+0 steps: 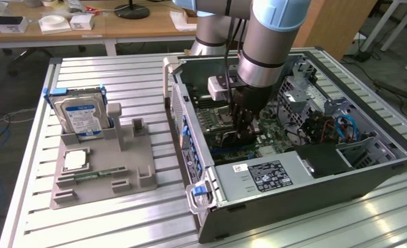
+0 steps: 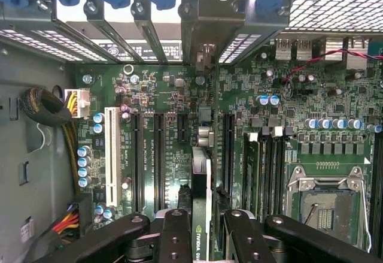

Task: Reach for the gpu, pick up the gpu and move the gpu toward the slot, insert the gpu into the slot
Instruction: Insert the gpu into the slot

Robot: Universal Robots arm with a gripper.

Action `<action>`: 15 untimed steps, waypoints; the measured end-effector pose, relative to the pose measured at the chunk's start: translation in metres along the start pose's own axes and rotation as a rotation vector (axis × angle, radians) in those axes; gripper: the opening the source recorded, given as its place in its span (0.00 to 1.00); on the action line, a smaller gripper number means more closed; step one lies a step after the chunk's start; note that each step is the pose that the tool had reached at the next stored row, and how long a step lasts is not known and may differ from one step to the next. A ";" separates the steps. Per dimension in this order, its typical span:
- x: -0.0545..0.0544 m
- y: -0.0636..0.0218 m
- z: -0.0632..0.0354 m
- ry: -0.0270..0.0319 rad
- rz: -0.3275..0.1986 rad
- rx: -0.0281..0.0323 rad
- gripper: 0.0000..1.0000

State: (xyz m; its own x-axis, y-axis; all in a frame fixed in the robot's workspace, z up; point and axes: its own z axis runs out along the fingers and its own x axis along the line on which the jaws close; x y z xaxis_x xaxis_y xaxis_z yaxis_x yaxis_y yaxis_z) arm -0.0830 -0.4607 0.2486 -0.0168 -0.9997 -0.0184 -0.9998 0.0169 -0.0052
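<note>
We see the arm [image 1: 275, 41] reaching down into the open case [image 1: 293, 170], which lies on its side on the slatted table [image 1: 106, 72]. The gripper [image 1: 244, 135] hangs just above the motherboard [image 2: 173, 125], its jaws clamped on the gpu [image 2: 202, 215], which stands on edge between the fingers [image 2: 175, 239], its long edge running toward the case's rear wall. The card sits over the row of dark slots [image 2: 157, 155], beside the white slot [image 2: 111, 149]; we cannot tell whether it touches the board. On the exterior view's left, a grey tray [image 1: 131, 175] carries the drive [image 1: 83, 116] and the memory stick [image 1: 96, 174].
</note>
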 end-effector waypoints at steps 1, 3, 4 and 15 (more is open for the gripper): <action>0.000 0.0004 0.0002 0.0000 0.000 0.0000 0.26; 0.000 0.0004 0.0007 0.0002 0.000 -0.0003 0.26; 0.000 0.0004 0.0007 0.0002 0.000 -0.0002 0.26; 0.000 0.0005 0.0054 0.0013 0.000 -0.0006 0.26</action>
State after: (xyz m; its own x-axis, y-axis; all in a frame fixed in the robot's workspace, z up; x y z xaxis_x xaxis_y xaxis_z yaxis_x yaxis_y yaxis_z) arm -0.0835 -0.4608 0.2432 -0.0167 -0.9997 -0.0171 -0.9998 0.0168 -0.0046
